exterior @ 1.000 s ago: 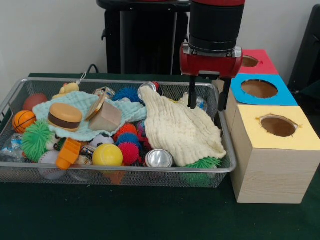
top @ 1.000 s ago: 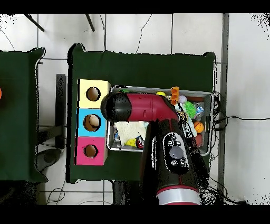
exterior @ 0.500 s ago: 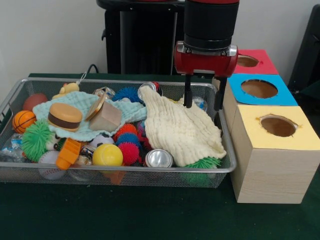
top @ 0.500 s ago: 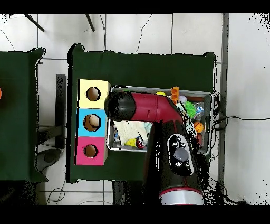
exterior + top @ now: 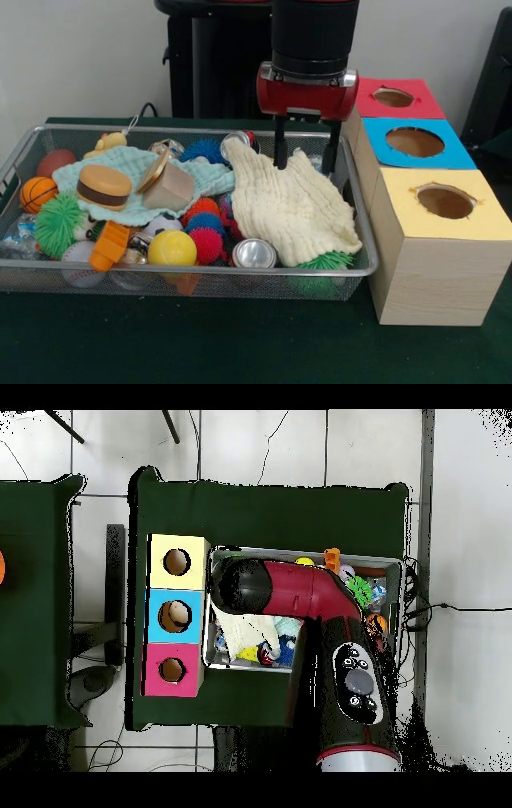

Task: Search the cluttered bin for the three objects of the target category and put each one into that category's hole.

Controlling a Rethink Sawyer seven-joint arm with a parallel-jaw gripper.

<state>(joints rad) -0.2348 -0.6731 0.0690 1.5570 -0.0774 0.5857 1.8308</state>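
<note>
Three boxes (image 5: 436,216) right of bin (image 5: 32,144) | no deposit seen | gripper (image 5: 304,156) spread open, nothing held, poised over cream cloth (image 5: 292,212) | search judged unfinished.

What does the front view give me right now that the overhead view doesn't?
Only the front view shows the gripper, jaws open, hanging over the far end of the cream cloth, plus the toy hamburger and silver can. Only the overhead view shows the whole arm covering most of the bin's middle, and something pale inside the blue box's hole. Both show the wire bin, the cream cloth, and the yellow box, blue box and red box in a row.
</note>
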